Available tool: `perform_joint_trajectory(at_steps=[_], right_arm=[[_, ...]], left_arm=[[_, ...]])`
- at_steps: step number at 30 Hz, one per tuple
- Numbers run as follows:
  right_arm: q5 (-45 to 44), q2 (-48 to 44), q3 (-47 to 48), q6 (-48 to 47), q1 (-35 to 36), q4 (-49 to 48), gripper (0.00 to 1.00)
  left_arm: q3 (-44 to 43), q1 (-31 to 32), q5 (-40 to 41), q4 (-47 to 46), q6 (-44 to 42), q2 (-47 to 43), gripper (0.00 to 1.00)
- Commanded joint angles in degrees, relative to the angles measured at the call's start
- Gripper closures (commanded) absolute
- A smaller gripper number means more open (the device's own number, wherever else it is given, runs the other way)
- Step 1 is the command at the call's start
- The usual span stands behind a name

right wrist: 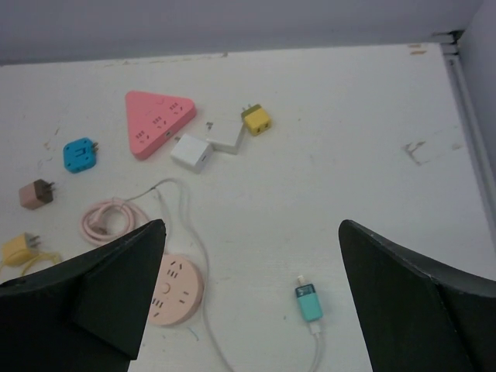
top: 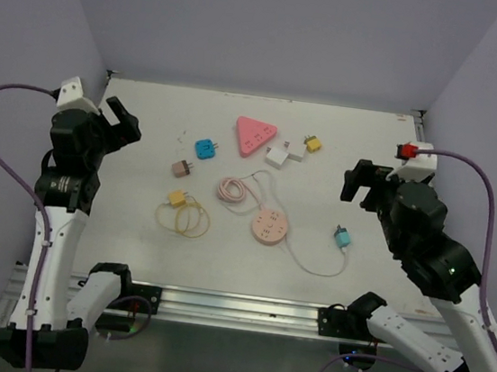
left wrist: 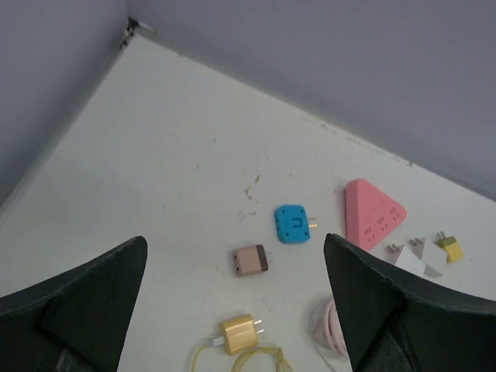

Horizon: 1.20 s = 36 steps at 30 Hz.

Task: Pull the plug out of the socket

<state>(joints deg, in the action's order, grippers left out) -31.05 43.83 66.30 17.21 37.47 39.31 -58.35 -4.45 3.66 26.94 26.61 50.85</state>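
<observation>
1. Top external view: the left tool [top: 120, 123] is hovering released and empty over the table's [top: 151, 92] left side.
2. The right tool [top: 364, 184] is hanging released and empty over the right side.
3. The white plug [top: 277, 156] is sitting against the right edge of the pink socket [top: 255, 136], far-centre between the tools and well apart from both.

A: Any writing on the pink triangular socket [top: 255, 136]?
B: None readable, only slot marks on its face.
A: And the white plug [top: 278, 156] just beside it?
B: Blank shell. No brand, number or sign can be read anywhere.
</observation>
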Motion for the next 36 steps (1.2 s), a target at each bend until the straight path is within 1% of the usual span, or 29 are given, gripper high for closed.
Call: perform_joint_trajectory(at_steps=[1,5,6,10,11,12,17,21,36], right_arm=[[-10.16,-1.73,6.28,-7.45,-0.12,5.86,0.01],[-13.16,-4.54,12.69,-11.93,-0.12,8.06,0.01],[-13.51,-5.24,13.58,-13.33,-0.12,8.24,0.01],[-13.69,-9.2,16.49,-15.54,-0.12,8.07,0.01],[-13.6,-10.16,16.84,-15.89,-0.12,7.37,0.01],[-13.43,-11.83,16.93,-16.59,-0.12,7.01,0.01],[-13.25,-14.65,17.19,-19.23,-0.12,6.13,0.01],[-12.81,-15.09,16.93,-18.97,-0.12,6.13,0.01],[-11.93,-14.39,14.91,-19.32,-0.12,4.02,0.01]], left_arm=[[-10.19,0.14,4.95,8.92,-6.31,-2.77,0.0],[-19.33,0.84,5.92,12.68,-7.89,-4.53,0.0],[-23.0,1.19,7.05,13.4,-8.59,-4.71,0.01],[-29.88,4.01,11.88,15.86,-10.35,-5.67,0.0],[-30.94,6.36,12.94,16.65,-10.61,-5.94,0.0],[-32.6,6.9,14.69,16.92,-10.96,-6.03,0.01],[-33.67,9.46,18.48,17.71,-11.58,-7.25,0.0],[-33.23,9.81,17.35,17.45,-11.58,-7.34,0.01],[-32.09,10.6,18.22,16.57,-12.02,-7.52,0.01]])
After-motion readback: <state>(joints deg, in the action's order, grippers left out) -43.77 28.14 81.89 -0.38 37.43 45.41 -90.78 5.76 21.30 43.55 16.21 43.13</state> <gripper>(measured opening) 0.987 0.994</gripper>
